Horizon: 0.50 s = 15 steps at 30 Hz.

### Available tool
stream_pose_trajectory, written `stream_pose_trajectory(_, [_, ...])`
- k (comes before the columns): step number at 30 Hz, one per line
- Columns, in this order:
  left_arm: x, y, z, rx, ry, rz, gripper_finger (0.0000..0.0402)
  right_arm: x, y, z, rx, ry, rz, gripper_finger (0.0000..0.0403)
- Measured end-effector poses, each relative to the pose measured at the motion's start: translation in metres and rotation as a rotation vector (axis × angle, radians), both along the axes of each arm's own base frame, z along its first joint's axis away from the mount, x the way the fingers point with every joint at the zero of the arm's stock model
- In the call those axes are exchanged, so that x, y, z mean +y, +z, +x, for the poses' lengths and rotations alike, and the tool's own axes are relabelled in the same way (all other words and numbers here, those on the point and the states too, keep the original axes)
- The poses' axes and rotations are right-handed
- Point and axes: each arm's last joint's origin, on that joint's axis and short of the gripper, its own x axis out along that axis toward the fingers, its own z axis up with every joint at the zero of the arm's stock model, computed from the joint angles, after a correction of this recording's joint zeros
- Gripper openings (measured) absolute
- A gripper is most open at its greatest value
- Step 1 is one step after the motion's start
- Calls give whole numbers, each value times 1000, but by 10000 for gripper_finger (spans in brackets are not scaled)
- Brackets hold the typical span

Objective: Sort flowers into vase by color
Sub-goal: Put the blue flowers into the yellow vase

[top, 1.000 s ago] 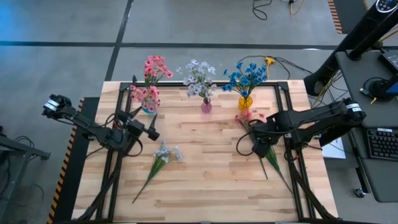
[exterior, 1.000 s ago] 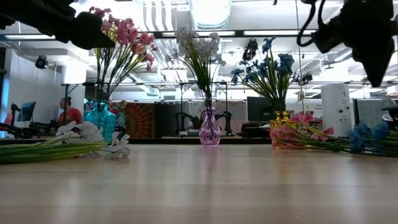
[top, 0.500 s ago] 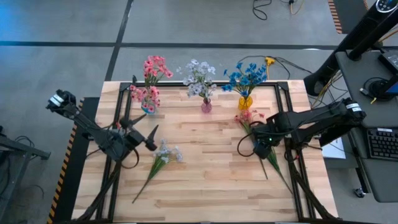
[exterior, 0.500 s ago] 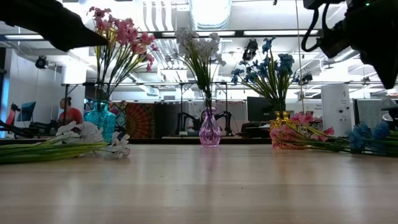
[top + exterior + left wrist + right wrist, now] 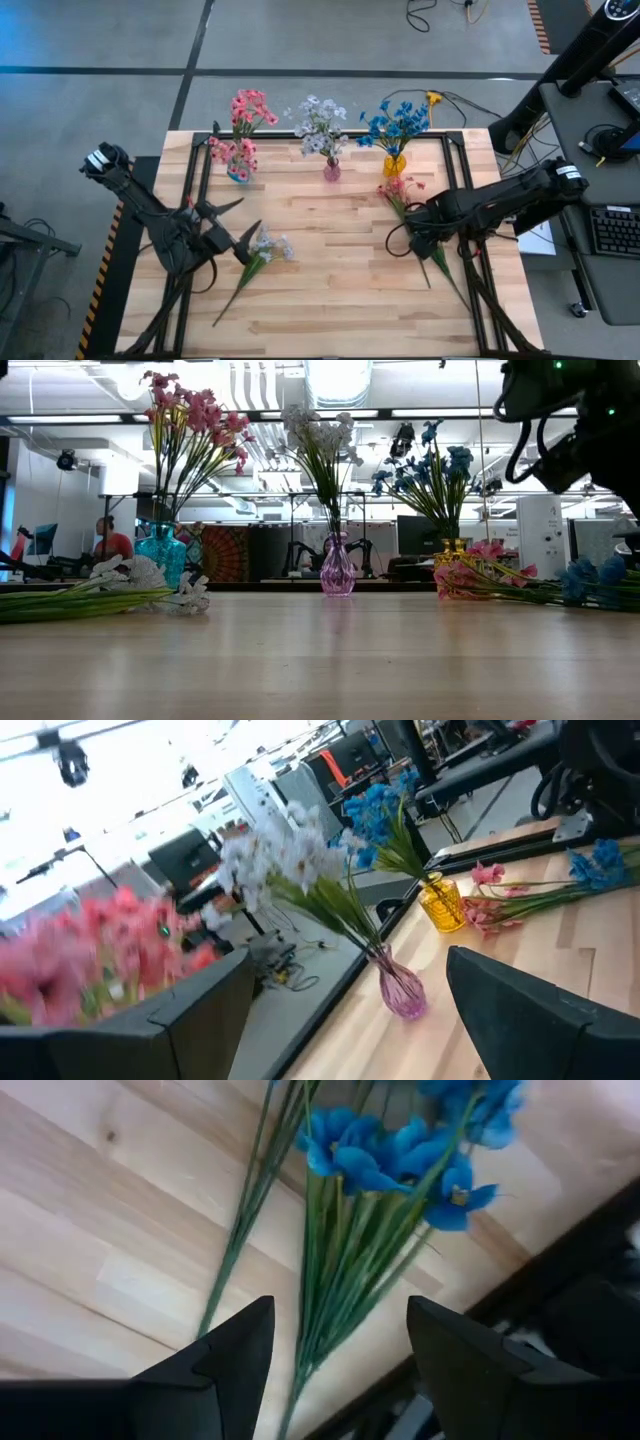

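On the left half of the table, your left gripper (image 5: pixel 232 228) hovers with its fingers spread wide and holding nothing. It sits just left of the blossoms of the white spray (image 5: pixel 262 250) lying loose on the wood. That spray's long axis runs diagonally: the pale head points toward the far right and the stem (image 5: pixel 232 296) trails toward the near left edge. So the stem lies on the near side of the jaws, and judging from this you would come down across it just behind the head. The left arm reaches in from the table's left edge, its wrist angled toward the centre.

On the right half, your right gripper (image 5: pixel 330 1345) stands open over a bundle of green stems with a blue spray (image 5: pixel 400 1145) at their head, gripping nothing; those stems pass between the two fingers. A pink spray (image 5: pixel 400 188) lies just beyond, close to the yellow vase (image 5: pixel 394 165).

Along the far edge stand that vase with blue flowers, the purple vase (image 5: pixel 331 170) with white ones, and the teal vase (image 5: pixel 161 552) with pink. The white spray belongs in the purple vase, and your left arm is plainly the nearer one.
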Motion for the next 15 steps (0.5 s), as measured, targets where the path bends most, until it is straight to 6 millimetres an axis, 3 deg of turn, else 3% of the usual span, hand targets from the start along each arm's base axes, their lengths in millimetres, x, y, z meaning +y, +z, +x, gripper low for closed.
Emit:
stream_pose_trajectory(5, [-9,11,9,50,2,55,311,4,-12,0,-33,-17,13,221])
stream_pose_trajectory(15, [-11,12,11,59,-62,61,311,26,-23,-12,25,-51,4,222])
